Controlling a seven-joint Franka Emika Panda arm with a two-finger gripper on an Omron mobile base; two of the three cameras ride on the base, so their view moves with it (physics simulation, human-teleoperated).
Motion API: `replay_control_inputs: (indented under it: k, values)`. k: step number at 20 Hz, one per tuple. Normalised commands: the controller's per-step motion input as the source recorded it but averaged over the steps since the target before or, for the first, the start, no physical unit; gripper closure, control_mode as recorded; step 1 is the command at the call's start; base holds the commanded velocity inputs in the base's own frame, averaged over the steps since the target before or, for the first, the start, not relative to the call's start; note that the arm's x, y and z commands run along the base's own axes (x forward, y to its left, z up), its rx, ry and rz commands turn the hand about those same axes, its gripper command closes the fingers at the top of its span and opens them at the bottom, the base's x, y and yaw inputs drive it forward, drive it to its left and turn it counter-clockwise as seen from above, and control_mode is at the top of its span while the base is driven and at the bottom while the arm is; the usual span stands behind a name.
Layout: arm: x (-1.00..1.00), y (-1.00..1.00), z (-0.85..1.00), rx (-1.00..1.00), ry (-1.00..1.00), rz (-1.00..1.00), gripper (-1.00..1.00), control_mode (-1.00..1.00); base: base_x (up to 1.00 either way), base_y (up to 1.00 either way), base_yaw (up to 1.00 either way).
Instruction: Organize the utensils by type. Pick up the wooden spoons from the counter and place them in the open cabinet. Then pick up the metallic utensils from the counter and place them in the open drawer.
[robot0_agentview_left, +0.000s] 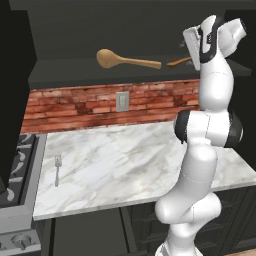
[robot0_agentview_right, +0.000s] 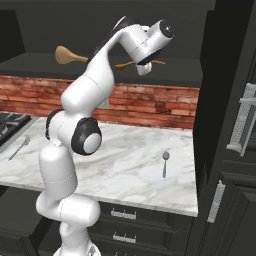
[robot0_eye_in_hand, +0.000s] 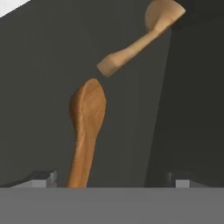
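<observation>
The gripper (robot0_eye_in_hand: 111, 183) is hanging at the open cabinet (robot0_agentview_left: 65, 35), its fingers standing wide apart and gripping nothing, with the smaller wooden spoon (robot0_eye_in_hand: 85, 131) lying free on the shelf between them. The arm should be backing straight out, judging by this, without nudging that handle, before going down for the fork (robot0_agentview_left: 57, 169) on the counter (robot0_agentview_left: 130, 160). The smaller spoon's long axis is running left-right along the shelf, bowl pointing left toward the handle end of the larger wooden spoon (robot0_agentview_left: 125, 60), which is lying farther left, its bowl at the far left.

You see 2 wooden spoons on the matt dark-grey shelf floor of the open cabinet (robot0_agentview_left: 75, 75): the larger spoon (robot0_agentview_left: 122, 60) is light-tan, smooth wood; the smaller spoon (robot0_eye_in_hand: 86, 127) beside it is darker orange-brown with visible grain. Below the cabinet, the counter (robot0_agentview_left: 130, 160) is white marble with grey veins, slightly glossy. On it, the fork (robot0_agentview_left: 57, 169) and the small spoon (robot0_agentview_right: 165, 162) look like silver-grey metal. Behind the counter, the brick wall (robot0_agentview_left: 75, 107) appears rough and red.
</observation>
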Motion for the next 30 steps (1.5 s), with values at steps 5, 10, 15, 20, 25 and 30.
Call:
replay_control_inputs:
  k: [5,10,15,20,25,30]
  values:
    - [-0.3,0.0,-0.08,-0.01,0.0,0.0,-1.0,-1.0,0.0,0.0,0.0]
    - [-0.19,0.0,-0.07,-0.03,0.0,0.0,-1.0,-1.0,0.0,0.0,0.0]
    - [0.01,0.0,-0.1,-0.02,0.0,0.0,-1.0,-1.0,0.0,0.0,0.0]
    - [0.13,0.0,-0.03,-0.04,-0.01,0.0,-1.0,-1.0,0.0,0.0,0.0]
    - [-0.01,0.0,0.0,-0.01,-0.06,0.0,-1.0,-1.0,0.0,0.0,0.0]
    - [-0.16,0.0,0.0,0.0,-0.05,0.0,-1.0,-1.0,0.0,0.0,0.0]
